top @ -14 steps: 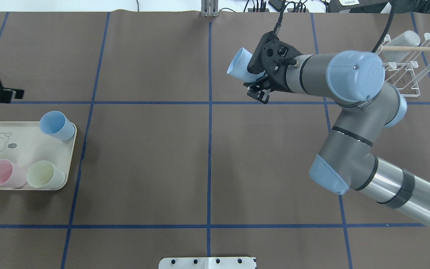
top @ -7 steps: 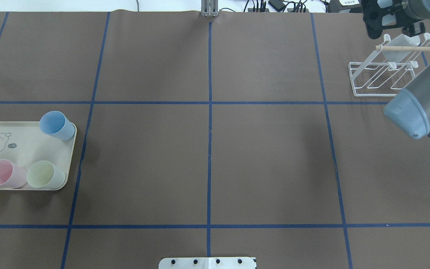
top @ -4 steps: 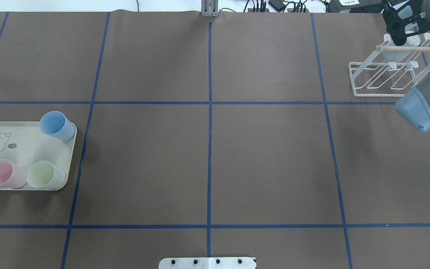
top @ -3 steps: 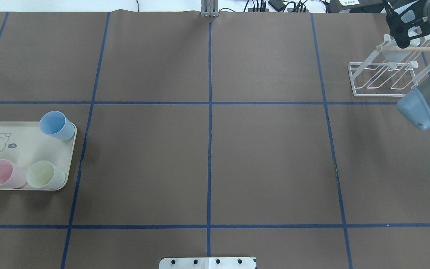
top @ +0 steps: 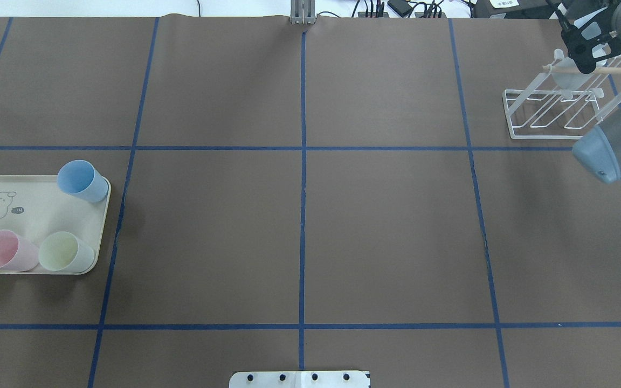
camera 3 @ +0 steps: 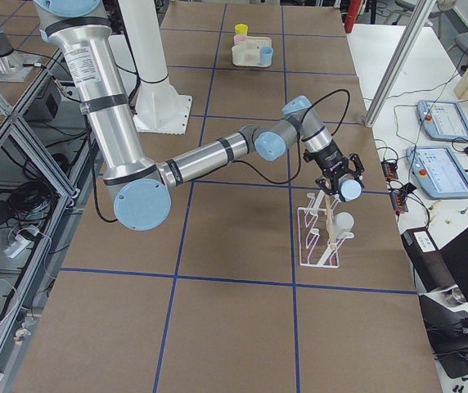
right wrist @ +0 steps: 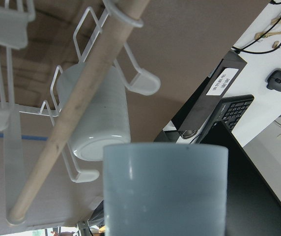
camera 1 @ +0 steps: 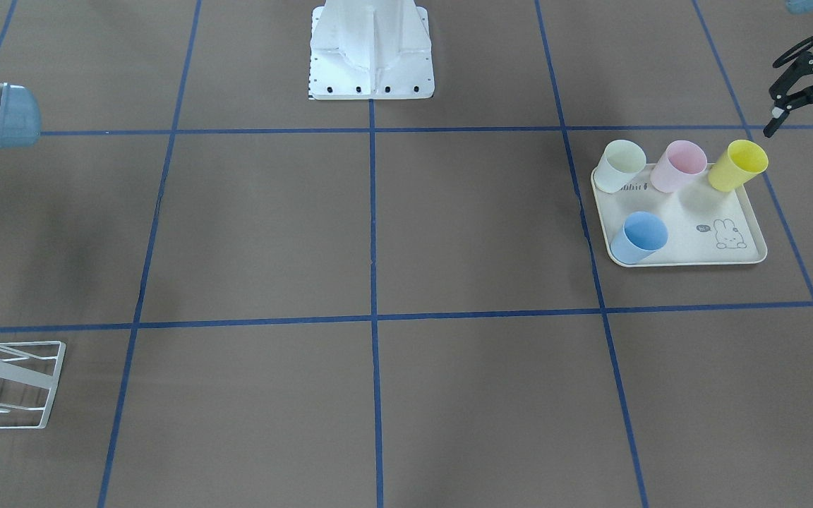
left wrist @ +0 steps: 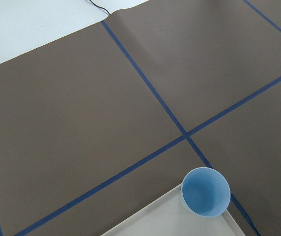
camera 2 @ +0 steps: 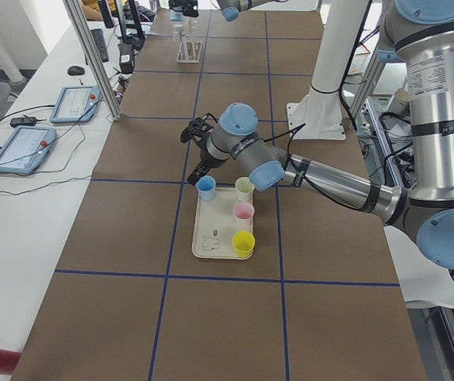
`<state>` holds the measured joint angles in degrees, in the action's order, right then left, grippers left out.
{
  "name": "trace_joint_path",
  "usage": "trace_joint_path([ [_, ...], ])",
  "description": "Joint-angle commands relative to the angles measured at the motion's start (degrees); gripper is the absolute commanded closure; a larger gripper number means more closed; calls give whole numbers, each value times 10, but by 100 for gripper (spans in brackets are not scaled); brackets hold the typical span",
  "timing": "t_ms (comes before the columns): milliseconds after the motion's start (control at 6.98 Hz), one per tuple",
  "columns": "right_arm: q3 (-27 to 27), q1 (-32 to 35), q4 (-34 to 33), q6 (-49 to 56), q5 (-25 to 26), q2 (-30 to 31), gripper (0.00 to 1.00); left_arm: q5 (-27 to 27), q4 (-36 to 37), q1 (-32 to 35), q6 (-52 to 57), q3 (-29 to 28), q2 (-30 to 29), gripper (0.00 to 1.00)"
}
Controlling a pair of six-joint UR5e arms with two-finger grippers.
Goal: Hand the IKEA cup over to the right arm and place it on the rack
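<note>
At the far right corner of the desk, your right pincer (camera 3: pixel 340 178) is closed on the IKEA cup (right wrist: pixel 165 187), a pale blue one, and holds it in the air just above the rack (top: pixel 537 116). The cup is not yet on a prong. One white cup (right wrist: pixel 98 123) sits already on a prong at the far end of the rack, under the wooden rod (right wrist: pixel 76 118).

For this step, I think you should choose first a free prong, one nearer than the white cup, so the two cups do not knock. Turn the wrist until the open mouth of the cup looks along the slant of the prong, then slide it down the same line, slowly. Please keep the cup and the fingers away from the rod, because the rack is light and thin and may shift or tip if you push it from the side. Release only when the cup rests with its own weight, and pull back along the prong direction.

Your left pincer (camera 1: pixel 804 143) is spread wide and holds nothing; it hangs near the tray (top: pixel 41 215) at the left side, where the blue, green, pink and yellow cups stand. I would leave it there.
</note>
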<state>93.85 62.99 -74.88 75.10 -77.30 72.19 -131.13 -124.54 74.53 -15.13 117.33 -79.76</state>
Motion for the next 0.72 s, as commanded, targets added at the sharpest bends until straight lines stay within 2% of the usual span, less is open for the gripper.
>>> trace_joint_path([
  [0,-16,-5,3,-4,7,-3,100,0,0,0,0,-1,0,0],
  [430,-73,-11,91,-10,8,-6,100,0,0,0,0,-2,0,0],
  [573,-72,-15,92,-19,9,-6,100,0,0,0,0,-3,0,0],
])
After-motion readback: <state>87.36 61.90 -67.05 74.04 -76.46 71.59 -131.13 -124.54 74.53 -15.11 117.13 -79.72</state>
